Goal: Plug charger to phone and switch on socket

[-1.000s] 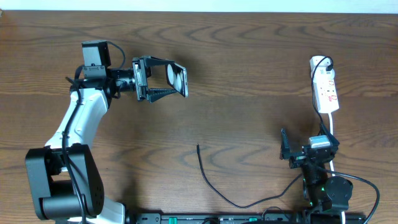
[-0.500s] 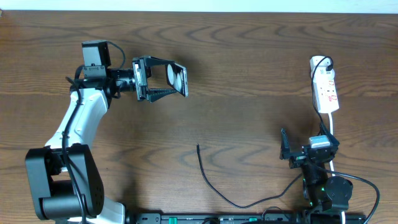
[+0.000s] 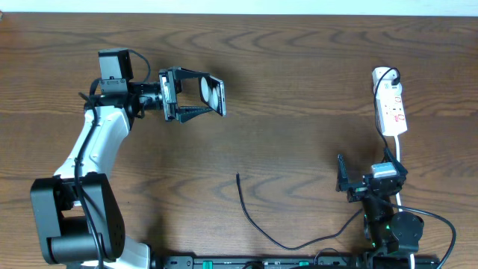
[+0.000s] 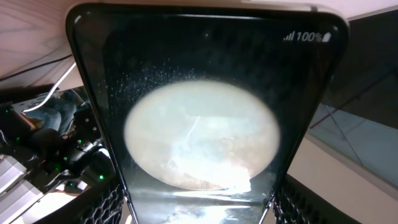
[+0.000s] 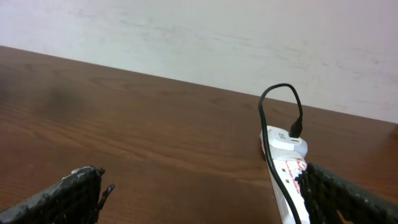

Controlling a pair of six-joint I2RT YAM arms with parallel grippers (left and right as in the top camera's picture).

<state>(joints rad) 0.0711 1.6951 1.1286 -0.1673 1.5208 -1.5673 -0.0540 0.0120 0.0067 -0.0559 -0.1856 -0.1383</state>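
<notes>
While its glossy black face shows a round white shape on its lit screen, the phone (image 4: 202,134) sits clamped in the left gripper (image 3: 205,96) at far left. The thin black charger (image 3: 254,220) lies loose mid-table, and the right gripper (image 3: 371,173) gapes wide beside the white socket (image 3: 390,104).

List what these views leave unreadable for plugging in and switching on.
The phone port: left wrist view cuts off its lower end at the frame edge; overhead too small.
The socket switch position: overhead too small; right wrist view crops the strip at the bottom edge.
The charger tip's shape: overhead, too small.
</notes>
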